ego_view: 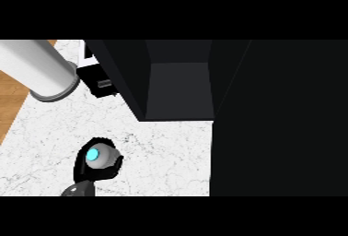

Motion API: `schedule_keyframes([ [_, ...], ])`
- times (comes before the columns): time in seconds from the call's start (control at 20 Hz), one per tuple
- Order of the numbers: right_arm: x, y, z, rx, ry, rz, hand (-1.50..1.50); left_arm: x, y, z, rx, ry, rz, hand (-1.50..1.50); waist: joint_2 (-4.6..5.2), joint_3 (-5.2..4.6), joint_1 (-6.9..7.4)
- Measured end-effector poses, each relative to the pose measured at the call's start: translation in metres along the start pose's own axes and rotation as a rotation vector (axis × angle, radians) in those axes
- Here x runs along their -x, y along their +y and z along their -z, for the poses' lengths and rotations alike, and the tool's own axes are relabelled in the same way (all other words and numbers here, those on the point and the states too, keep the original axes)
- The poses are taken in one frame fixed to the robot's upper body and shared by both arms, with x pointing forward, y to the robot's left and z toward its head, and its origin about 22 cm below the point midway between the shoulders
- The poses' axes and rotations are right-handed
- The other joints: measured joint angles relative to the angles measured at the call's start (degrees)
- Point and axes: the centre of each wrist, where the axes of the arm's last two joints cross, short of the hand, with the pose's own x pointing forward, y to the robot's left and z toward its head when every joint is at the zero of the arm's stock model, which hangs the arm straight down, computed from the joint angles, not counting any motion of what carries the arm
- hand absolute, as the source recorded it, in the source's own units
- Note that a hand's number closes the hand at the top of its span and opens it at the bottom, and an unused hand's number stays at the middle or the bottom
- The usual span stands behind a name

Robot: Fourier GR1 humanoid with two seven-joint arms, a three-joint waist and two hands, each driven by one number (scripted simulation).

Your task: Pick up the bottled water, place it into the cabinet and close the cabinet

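Observation:
I look down onto the bottled water [103, 160], which has a pale grey body and a light blue cap. It stands upright over the white marble counter [163, 152], near the lower left. My left hand [80, 168] is shut on it, fingers and thumb curled round its sides. Whether the bottle rests on the counter or hangs just above it is hidden. The black cabinet [122, 69] stands behind and to the right, its grey inside [180, 85] open to view. A black object [101, 80] shows at the upper left beside the cabinet's left wall.
A broad black panel [279, 120], apparently the cabinet's open door, fills the right side. A cylinder, thick and white with a grey rim, stands at the top left corner. Wooden floor [10, 97] shows past the counter's left edge.

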Motion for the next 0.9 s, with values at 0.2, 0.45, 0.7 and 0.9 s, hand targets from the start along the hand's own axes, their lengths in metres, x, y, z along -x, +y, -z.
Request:
schedule_keyframes([
  [0.2,0.0,-0.001,0.001,-0.004,0.004,-0.003,-1.5,0.005,-0.016,0.003,0.026,-0.001,-0.035,1.5,-0.03,-0.05,-0.1],
  [0.45,0.001,0.0,0.001,-0.003,0.007,0.006,-1.5,0.006,-0.051,0.018,0.071,0.001,-0.107,1.5,0.01,-0.42,-0.27],
  [0.7,0.002,0.002,0.0,-0.001,0.001,0.019,-1.5,-0.007,-0.084,0.039,0.111,0.007,-0.135,1.5,-0.09,-0.5,-0.28],
  [0.9,0.002,0.002,0.003,0.002,0.007,0.015,-1.5,-0.028,-0.117,0.059,0.141,-0.011,-0.105,1.5,-0.08,-0.5,0.06],
])
